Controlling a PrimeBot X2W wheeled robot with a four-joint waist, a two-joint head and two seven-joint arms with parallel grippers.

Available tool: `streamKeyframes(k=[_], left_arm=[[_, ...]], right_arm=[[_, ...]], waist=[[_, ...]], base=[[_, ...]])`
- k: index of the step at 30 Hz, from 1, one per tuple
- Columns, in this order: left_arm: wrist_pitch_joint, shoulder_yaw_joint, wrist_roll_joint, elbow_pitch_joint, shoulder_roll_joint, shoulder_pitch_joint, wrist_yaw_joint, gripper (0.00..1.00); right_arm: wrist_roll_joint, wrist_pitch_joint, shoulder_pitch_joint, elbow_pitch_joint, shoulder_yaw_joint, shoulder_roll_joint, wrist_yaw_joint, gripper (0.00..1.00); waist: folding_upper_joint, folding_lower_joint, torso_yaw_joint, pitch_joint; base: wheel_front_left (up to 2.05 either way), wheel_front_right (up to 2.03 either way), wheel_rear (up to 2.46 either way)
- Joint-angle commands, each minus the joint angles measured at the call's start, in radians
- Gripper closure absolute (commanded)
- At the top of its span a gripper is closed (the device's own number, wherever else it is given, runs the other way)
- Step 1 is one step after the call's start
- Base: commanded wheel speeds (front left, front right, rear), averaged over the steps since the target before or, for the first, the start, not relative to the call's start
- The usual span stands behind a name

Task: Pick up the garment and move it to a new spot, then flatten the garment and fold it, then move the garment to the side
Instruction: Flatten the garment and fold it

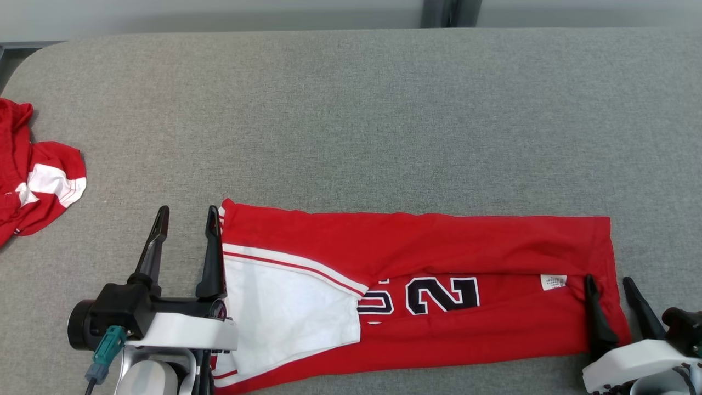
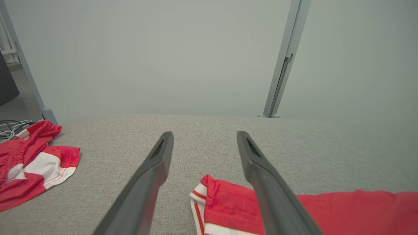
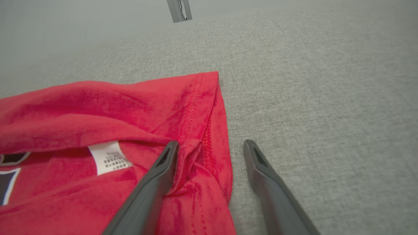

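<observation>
On the red garment (image 1: 417, 241) lying across the near part of the desk, a large black numeral "2" (image 1: 443, 295) with a white outline can be read just right of the middle. To its left is a second black figure (image 1: 378, 303) in the same style, its left part covered by a white panel (image 1: 285, 312) of the cloth, so it cannot be read for certain. Near the garment's right end a small white tag (image 1: 553, 282) carries rows of tiny dark print, too small to read.
</observation>
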Motion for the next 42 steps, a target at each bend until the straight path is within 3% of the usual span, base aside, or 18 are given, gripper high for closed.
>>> streamKeyframes(k=[1,3,4,6,10,18,31,35,42], left_arm=[[-0.002,0.001,0.000,0.000,0.002,-0.017,-0.003,0.00],[-0.002,-0.001,-0.002,0.003,0.001,-0.017,-0.004,0.00],[-0.002,-0.002,-0.002,0.005,0.000,-0.019,-0.004,0.00],[-0.002,-0.002,-0.001,0.006,0.000,-0.022,-0.005,0.00],[-0.002,0.001,0.004,0.007,-0.001,-0.024,-0.003,0.00],[-0.002,0.002,0.002,0.004,-0.002,-0.020,-0.002,0.00],[-0.002,-0.006,-0.013,0.008,-0.002,-0.005,0.005,0.00],[-0.002,-0.002,-0.013,0.009,-0.002,0.002,0.005,0.00],[-0.002,-0.004,-0.017,0.010,-0.001,0.011,0.002,0.00]], right_arm=[[0.007,0.004,-0.010,0.016,0.006,-0.003,0.001,0.00],[0.026,0.007,-0.004,0.053,0.032,0.005,0.001,0.00],[0.040,0.011,0.000,0.087,0.056,0.010,0.001,0.22],[0.056,0.015,0.003,0.113,0.081,0.015,0.001,1.00],[0.075,0.015,-0.009,0.109,0.082,0.005,0.000,1.00],[0.070,0.002,-0.028,0.018,-0.008,-0.038,-0.001,1.00],[0.030,0.002,0.018,-0.106,-0.125,-0.053,0.000,1.00],[0.021,0.003,0.008,-0.212,-0.064,-0.042,0.000,1.00],[0.021,0.103,-0.035,-0.403,0.113,-0.007,0.000,1.00]], waist=[[0.0000,0.0000,0.000,0.001],[0.0000,0.0000,0.001,0.002],[0.0000,0.0000,0.001,0.002],[0.0000,0.0000,0.001,0.003],[0.0000,0.0000,-0.005,0.002],[0.0000,0.0000,-0.018,-0.007],[0.0000,0.0000,-0.030,-0.036],[0.0000,0.0000,-0.039,-0.049],[0.0000,0.0000,-0.044,-0.063]], base=[[0.00,0.00,0.00],[0.00,0.00,0.00],[0.00,0.00,0.00],[0.00,0.00,0.00],[0.00,0.00,0.00],[0.00,0.00,0.00],[0.00,0.00,0.00],[0.00,0.00,0.00],[0.00,0.00,0.00]])
